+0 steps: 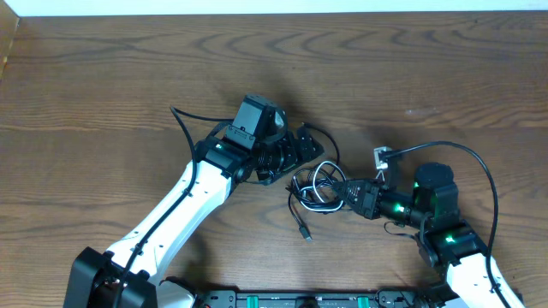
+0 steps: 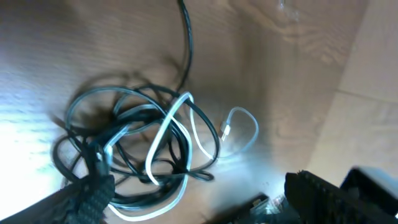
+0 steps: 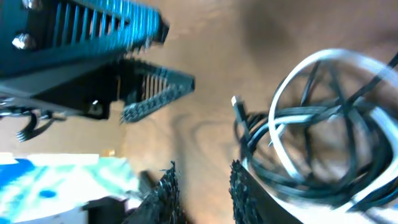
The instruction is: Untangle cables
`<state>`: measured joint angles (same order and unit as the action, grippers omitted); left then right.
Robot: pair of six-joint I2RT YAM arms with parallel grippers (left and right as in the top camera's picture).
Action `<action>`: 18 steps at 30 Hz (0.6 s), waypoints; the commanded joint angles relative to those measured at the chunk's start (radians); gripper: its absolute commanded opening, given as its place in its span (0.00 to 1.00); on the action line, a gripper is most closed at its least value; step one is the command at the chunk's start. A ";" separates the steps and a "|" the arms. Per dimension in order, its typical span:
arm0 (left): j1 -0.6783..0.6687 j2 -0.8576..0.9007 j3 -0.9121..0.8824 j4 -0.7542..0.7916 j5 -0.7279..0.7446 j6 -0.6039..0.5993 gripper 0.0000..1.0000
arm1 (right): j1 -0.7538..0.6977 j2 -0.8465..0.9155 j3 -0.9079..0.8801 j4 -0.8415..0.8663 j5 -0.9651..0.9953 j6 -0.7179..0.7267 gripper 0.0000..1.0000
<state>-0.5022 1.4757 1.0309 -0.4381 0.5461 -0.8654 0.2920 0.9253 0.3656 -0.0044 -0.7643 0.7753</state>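
Surface (image 1: 103,77): brown wood, clear grain, matt with a slight sheen. Cables (image 1: 314,184): smooth plastic sheath, black and white, faintly glossy. Right tool (image 3: 202,193) fingers (image 3: 245,190): black, matt, rough ribbed texture.

Wooden table (image 1: 103,68), tangled black and white cables (image 1: 313,185)

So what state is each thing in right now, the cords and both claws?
white cable: looped, caught in the tangle.
black cable: coiled, tangled around the white one.
left claw: wide open, gripping nothing.
right claw: slightly open, gripping nothing.
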 commanded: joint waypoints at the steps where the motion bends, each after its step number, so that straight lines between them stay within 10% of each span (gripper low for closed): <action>1: -0.003 -0.019 0.013 0.001 -0.080 0.019 0.95 | -0.002 -0.002 0.014 -0.042 -0.104 0.174 0.25; 11: -0.003 -0.019 0.013 0.001 -0.095 0.019 0.95 | -0.002 -0.002 0.011 -0.435 0.090 0.309 0.20; 18: -0.003 -0.019 0.013 0.001 -0.095 0.019 0.95 | -0.002 0.002 0.010 -0.386 0.167 0.366 0.17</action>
<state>-0.5022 1.4757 1.0309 -0.4381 0.4644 -0.8627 0.2920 0.9264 0.3687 -0.3988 -0.6670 1.0809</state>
